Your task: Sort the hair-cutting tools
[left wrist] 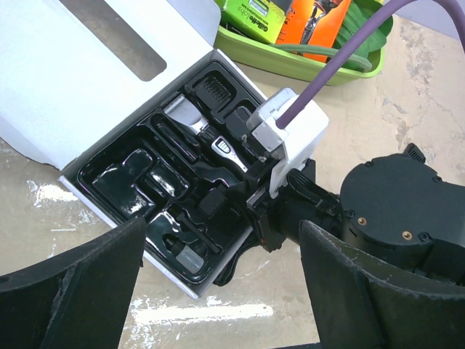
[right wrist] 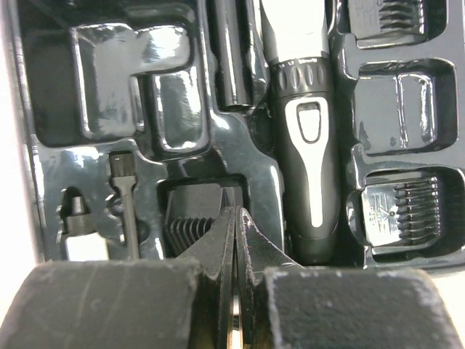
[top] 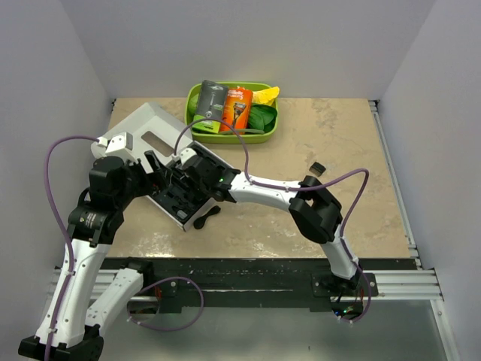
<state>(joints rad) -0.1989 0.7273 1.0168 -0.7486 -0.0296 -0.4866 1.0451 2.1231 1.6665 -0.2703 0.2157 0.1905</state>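
**Right arm reaches into clipper kit.** The right gripper (right wrist: 234,218) hangs low over a glossy black moulded tray (right wrist: 167,94). Its two dark fingers are closed to a hairline slit, and the tapered tips meet just above a ribbed black guide comb (right wrist: 190,222) seated in its pocket. Whether the tips touch the comb or pinch anything cannot be told. Just right of the tips lies the slim black hair clipper (right wrist: 305,145), lengthwise in its long channel, with a ribbed collar and a silver switch panel down its back. Further right, beyond the clipper, a second toothed comb (right wrist: 407,211) fills a square pocket. Left of the tips, a thin brush (right wrist: 123,196) and a small bottle (right wrist: 76,229) sit in narrow slots. The fingers' grey pads (right wrist: 109,305) look coarse and foam-like.

The left gripper (left wrist: 223,225) is spread wide and holds nothing, its broad matte fingers (left wrist: 73,291) well apart on either side of the tray. The tray sits in a white cardboard box (left wrist: 73,80) whose windowed lid lies open on the side away from these fingers. Past the box, a lime-green plastic bin (top: 263,135) holds an orange razor package (top: 237,109) and a grey-and-green razor package (top: 212,99).

On the mottled beige tabletop (top: 361,195), a small black curved piece (top: 204,220) lies just beside the box's near corner, close to the right fingers. A loose black piece (top: 319,167), too small to make out, lies well apart from both grippers, by the right arm's elbow.
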